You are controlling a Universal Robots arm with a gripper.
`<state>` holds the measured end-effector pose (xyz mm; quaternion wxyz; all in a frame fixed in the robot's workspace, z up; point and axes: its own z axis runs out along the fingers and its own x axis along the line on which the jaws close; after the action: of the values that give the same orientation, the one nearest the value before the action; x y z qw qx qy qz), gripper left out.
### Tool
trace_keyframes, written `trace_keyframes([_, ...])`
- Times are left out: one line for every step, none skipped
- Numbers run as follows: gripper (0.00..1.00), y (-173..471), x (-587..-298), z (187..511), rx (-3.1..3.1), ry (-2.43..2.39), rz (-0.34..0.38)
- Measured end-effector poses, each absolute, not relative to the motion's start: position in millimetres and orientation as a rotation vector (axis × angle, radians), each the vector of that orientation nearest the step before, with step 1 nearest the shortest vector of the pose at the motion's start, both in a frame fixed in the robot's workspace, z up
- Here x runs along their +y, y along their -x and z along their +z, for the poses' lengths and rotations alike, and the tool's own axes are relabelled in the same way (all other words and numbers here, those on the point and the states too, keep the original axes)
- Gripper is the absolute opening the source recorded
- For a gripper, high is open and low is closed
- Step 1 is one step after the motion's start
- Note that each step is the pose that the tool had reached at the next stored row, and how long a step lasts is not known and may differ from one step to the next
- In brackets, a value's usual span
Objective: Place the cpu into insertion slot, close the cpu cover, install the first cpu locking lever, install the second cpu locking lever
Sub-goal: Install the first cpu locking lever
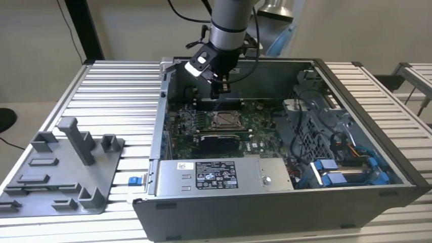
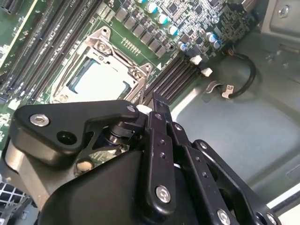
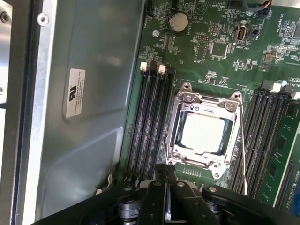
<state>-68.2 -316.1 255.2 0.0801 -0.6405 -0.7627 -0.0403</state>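
Two of the four steps appeared done: the cpu (image 3: 205,133) was seated in the insertion slot (image 1: 225,120), and the cpu cover (image 3: 211,104) was laid flat over it, the chip's pale face being framed by the cover's cut-out in both wrist views. One thin wire locking lever (image 3: 243,145) was seen running along one side of the cover, seemingly just apart from it, so it was judged not yet latched. That could not be settled, as its hook end was not made out. The second lever could not be told apart from the frame's metalwork. In the exterior view the gripper (image 1: 216,93) was held above the motherboard at about 12 o'clock from the slot, near the rear wall of the computer case (image 1: 270,212) and over the black memory slots (image 3: 150,122). Its fingers were drawn together, and nothing was seen held between them. The slot's contact field was hidden under the chip. In the second wrist view part of the cover was masked by the gripper's own black linkage.
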Motion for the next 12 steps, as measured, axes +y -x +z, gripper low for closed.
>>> trace_keyframes([0.00, 68.2, -316.1, 254.7, -2.281, 1.915, -0.122])
trace_keyframes([0.00, 68.2, -316.1, 254.6, -2.281, 1.915, -0.122])
trace_keyframes([0.00, 68.2, -316.1, 254.6, -2.281, 1.915, -0.122])
trace_keyframes([0.00, 68.2, -316.1, 254.6, -2.281, 1.915, -0.121])
trace_keyframes([0.00, 68.2, -316.1, 254.5, -2.281, 1.915, -0.122])
trace_keyframes([0.00, 68.2, -316.0, 254.4, -2.281, 1.915, -0.122])
trace_keyframes([0.00, 68.2, -316.1, 254.4, -2.281, 1.915, -0.122])
trace_keyframes([0.00, 68.2, -316.1, 254.4, -2.281, 1.915, -0.122])
trace_keyframes([0.00, 68.2, -316.1, 254.4, -2.281, 1.915, -0.122])
trace_keyframes([0.00, 68.2, -316.0, 254.4, -2.281, 1.915, -0.122])
trace_keyframes([0.00, 68.2, -316.0, 254.3, -2.281, 1.915, -0.123])
trace_keyframes([0.00, 68.2, -315.9, 254.2, -2.280, 1.915, -0.124])
